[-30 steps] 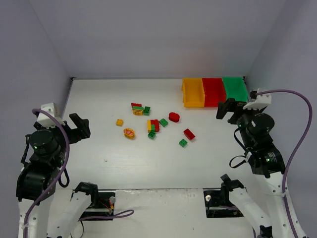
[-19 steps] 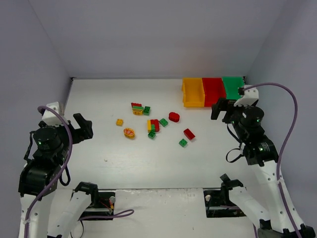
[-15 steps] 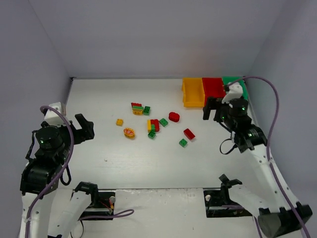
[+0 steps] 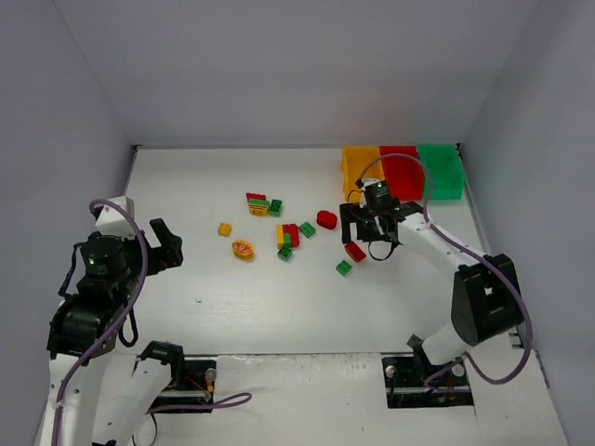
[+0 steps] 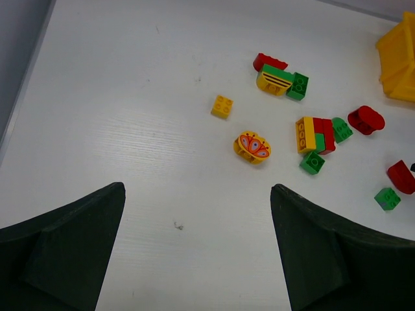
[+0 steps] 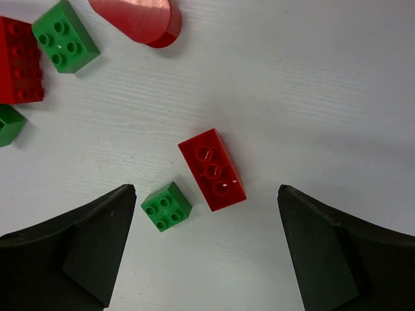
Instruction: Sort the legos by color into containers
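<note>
OK, left gripper (image 4: 160,243) spread wide, holding nothing, hovering at 9 o'clock of the bench (image 4: 279,316). Legos (image 4: 258,204) scattered mid-bench: yellow brick (image 4: 224,229) leftmost, mixed stack (image 4: 287,234) centre. Right gripper (image 4: 358,229) also spread, holding nothing, over red brick (image 6: 212,170); green brick (image 6: 166,207) just beside at its 7 o'clock. Yellow bin (image 4: 359,165), red bin (image 4: 402,160), green bin (image 4: 442,172) side by side at 1 o'clock.
</note>
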Motion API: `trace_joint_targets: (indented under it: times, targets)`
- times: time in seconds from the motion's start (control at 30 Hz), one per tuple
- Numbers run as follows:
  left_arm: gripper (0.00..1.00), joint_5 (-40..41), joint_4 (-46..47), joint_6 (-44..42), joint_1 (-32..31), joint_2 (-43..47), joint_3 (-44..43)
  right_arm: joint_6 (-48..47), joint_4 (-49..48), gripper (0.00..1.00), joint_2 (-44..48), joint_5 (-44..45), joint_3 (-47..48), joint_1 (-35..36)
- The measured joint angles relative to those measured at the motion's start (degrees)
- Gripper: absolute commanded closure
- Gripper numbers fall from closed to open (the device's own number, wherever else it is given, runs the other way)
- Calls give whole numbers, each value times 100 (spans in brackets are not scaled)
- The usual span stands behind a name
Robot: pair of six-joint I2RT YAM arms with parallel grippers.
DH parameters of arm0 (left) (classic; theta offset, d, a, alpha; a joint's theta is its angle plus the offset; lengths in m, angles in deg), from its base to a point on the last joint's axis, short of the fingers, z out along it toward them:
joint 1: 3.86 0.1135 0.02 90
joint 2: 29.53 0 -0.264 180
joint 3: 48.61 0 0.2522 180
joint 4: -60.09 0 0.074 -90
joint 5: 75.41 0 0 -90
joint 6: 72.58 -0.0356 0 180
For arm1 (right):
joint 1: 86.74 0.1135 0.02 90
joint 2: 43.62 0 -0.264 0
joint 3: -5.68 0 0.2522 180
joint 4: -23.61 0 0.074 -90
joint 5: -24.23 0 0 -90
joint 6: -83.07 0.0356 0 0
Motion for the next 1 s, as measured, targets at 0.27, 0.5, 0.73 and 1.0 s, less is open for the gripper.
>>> trace_joint_targets:
  times: [0.27, 0.5, 0.73, 1.0]
  targets:
    - [13, -52, 9, 2, 0, -26, 275, 66, -227, 26, -986, 61, 20, 232]
    - [13, -149, 50, 2, 0, -127, 302, 120, -431, 94, -1261, 367, -7, 227]
    - [13, -168, 52, -2, -52, -275, 302, 140, -448, 100, -1224, 785, 184, -83]
    - [13, -227, 94, 0, -87, -365, 302, -111, -531, 95, -1386, 1054, 2173, -1335]
